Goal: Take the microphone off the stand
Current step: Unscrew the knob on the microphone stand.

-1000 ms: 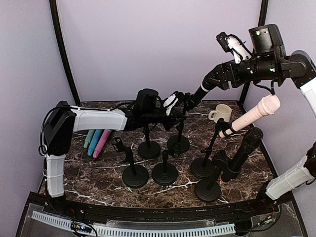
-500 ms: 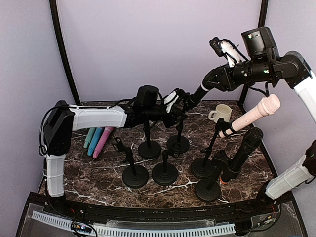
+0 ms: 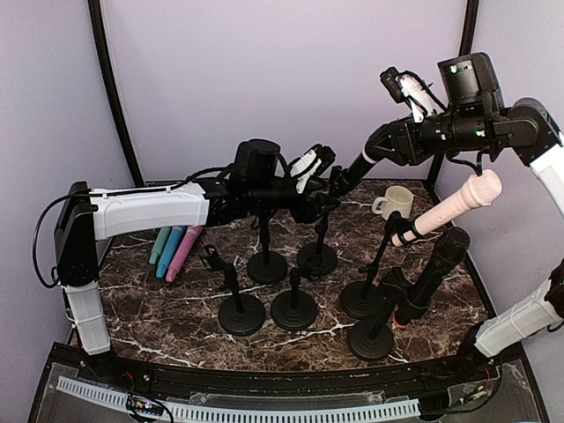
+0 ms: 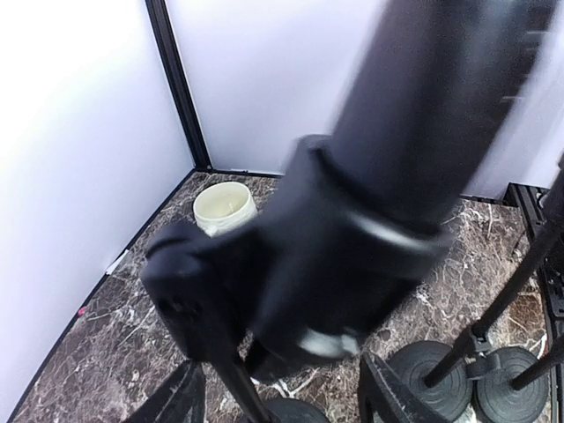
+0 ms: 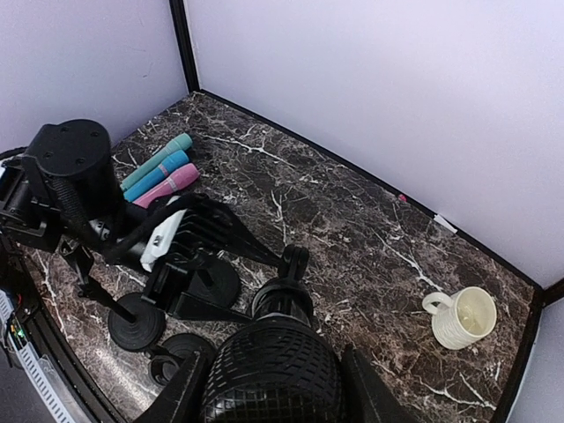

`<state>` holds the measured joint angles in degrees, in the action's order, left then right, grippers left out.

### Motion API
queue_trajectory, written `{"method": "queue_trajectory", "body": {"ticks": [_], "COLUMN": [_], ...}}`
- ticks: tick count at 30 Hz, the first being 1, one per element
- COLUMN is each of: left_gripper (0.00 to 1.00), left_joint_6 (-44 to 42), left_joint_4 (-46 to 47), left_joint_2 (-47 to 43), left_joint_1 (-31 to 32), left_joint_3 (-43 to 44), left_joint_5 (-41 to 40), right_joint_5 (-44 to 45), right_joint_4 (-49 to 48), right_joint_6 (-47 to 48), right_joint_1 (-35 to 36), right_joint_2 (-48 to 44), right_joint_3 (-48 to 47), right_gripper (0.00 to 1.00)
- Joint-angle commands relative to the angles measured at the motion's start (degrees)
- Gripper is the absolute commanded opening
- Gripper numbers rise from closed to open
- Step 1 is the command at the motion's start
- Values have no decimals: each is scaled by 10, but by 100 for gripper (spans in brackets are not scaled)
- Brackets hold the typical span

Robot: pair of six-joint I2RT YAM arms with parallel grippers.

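The black microphone [image 3: 359, 166] hangs slanted above the back middle of the table [image 3: 176, 308]. Its mesh head is gripped between the fingers of the right gripper [image 3: 395, 145]. Its lower end reaches down to the clip [image 5: 293, 260] on top of its stand [image 3: 319, 256]. In the left wrist view the body appears to sit in that clip, though the view is close and blurred.

The left gripper [image 3: 324, 181] is at the clip. Its fingers [image 4: 176, 401] stand apart on either side of the stand's pole. Whether they press on anything cannot be told.

A cream mug [image 3: 394, 202] stands upright near the back right corner, well apart from the stand. Its opening faces up and only its plain cream inside shows.

A white label [image 5: 163, 240] on the left gripper carries dark marks too small to read.

To the right, a pink microphone [image 3: 449, 207] and a second black microphone [image 3: 436, 269] sit tilted on their own stands. Several bare stands [image 3: 293, 308] are grouped in the middle. Three pen-shaped sticks [image 3: 172, 251], teal, blue and pink, lie side by side at the left.
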<state>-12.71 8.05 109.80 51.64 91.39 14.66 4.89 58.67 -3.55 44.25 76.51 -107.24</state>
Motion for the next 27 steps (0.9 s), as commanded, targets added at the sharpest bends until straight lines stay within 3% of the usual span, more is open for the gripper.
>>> {"method": "queue_trajectory", "body": {"ticks": [1, 7, 16, 27], "left_gripper": [61, 60, 58, 58], "left_joint_6": [-10, -4, -6, -32], "left_joint_4": [35, 52, 14, -35], "left_joint_2": [-73, -71, -11, 52], "left_joint_1": [27, 58, 69, 68], "left_joint_3": [-48, -96, -60, 2], "left_joint_5": [-50, -106, -216, -293], "right_joint_5": [30, 43, 32, 24], "right_joint_4": [-45, -50, -57, -64], "right_joint_6": [-20, -27, -30, -32], "right_joint_1": [0, 0, 0, 0], "right_joint_2": [-7, -2, 5, 0], "right_joint_3": [12, 11, 6, 3], "right_gripper": [28, 29, 29, 29]}}
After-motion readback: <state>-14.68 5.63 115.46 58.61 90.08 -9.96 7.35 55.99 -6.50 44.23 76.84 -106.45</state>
